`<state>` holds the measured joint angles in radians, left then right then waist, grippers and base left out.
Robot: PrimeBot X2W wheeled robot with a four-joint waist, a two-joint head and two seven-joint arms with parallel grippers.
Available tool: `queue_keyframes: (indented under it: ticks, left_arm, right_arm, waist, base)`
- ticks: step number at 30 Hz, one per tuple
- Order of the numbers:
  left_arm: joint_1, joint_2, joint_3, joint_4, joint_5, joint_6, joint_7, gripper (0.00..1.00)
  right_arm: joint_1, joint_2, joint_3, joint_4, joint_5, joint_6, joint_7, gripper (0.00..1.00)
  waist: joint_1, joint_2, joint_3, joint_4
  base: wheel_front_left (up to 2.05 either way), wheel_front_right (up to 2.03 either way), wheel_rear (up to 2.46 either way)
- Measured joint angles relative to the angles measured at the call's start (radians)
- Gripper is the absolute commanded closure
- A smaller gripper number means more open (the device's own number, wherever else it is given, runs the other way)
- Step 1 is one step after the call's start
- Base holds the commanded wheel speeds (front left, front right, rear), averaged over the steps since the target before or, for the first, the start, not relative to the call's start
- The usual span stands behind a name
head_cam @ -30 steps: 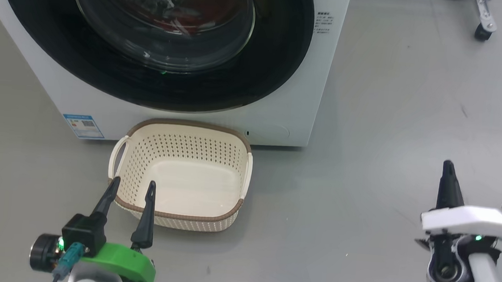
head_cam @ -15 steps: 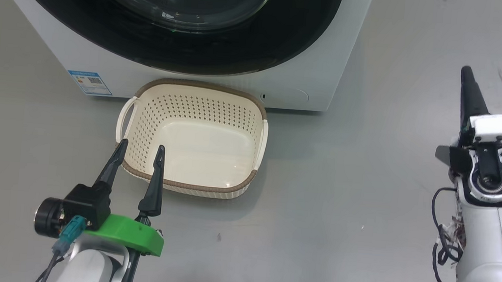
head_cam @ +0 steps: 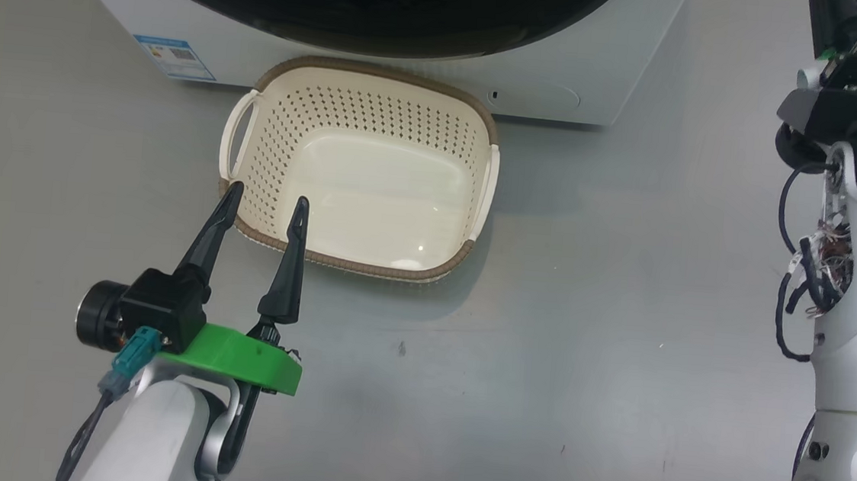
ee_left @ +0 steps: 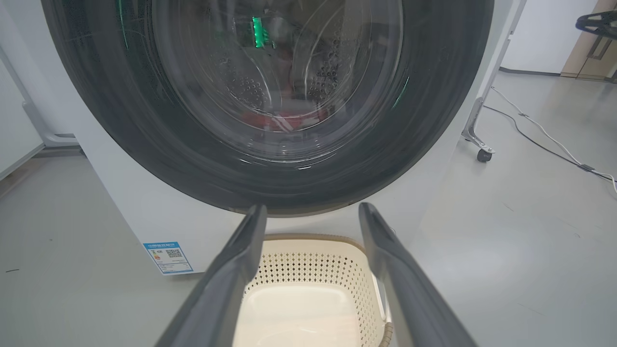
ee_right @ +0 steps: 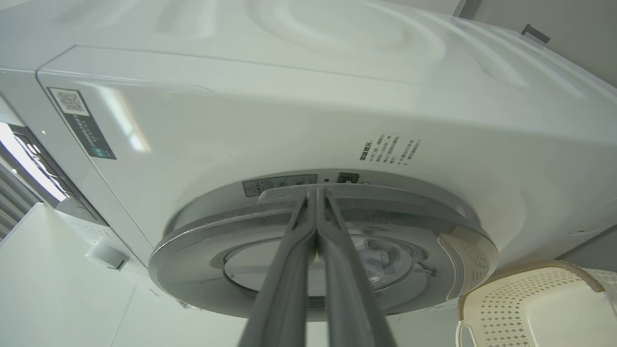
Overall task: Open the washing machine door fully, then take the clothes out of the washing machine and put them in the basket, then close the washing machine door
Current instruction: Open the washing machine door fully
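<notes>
Washing machine door [head_cam: 354, 13] shows from my head as a black arc on the white washing machine [head_cam: 549, 66]. The basket [head_cam: 284, 130] sits on the floor just in front, and my left end effector [head_cam: 267, 194] is spread open over its near left corner. Along my left wrist the door looks shut, with red clothes [ee_left: 284, 120] lying low behind its glass. Along my right wrist, my right end effector [ee_right: 316, 193] is pinched closed on nothing, its tips at the door's rim.
</notes>
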<state>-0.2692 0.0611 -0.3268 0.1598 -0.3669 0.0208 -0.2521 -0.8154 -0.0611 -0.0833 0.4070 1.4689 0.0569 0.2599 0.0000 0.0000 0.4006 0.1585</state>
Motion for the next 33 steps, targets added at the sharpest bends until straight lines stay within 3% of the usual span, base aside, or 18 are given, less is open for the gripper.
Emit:
queue_keyframes:
  ticks: [11, 33]
  left_arm:
    - [-0.070, -0.013, -0.021, 0.002, 0.017, -0.012, 0.000, 0.00]
    - [-0.107, -0.028, -0.032, 0.026, 0.015, -0.022, 0.000, 0.00]
  right_arm:
    - [-0.192, -0.022, 0.020, 0.046, 0.027, -0.033, 0.095, 1.00]
    - [-0.379, -0.100, 0.044, 0.184, 0.026, -0.050, 0.179, 1.00]
  waist:
    - [0.0000, 0.0000, 0.091, 0.055]
    - [0.0000, 0.0000, 0.157, 0.150]
  base:
    - [0.00, 0.00, 0.00]
    - [0.00, 0.00, 0.00]
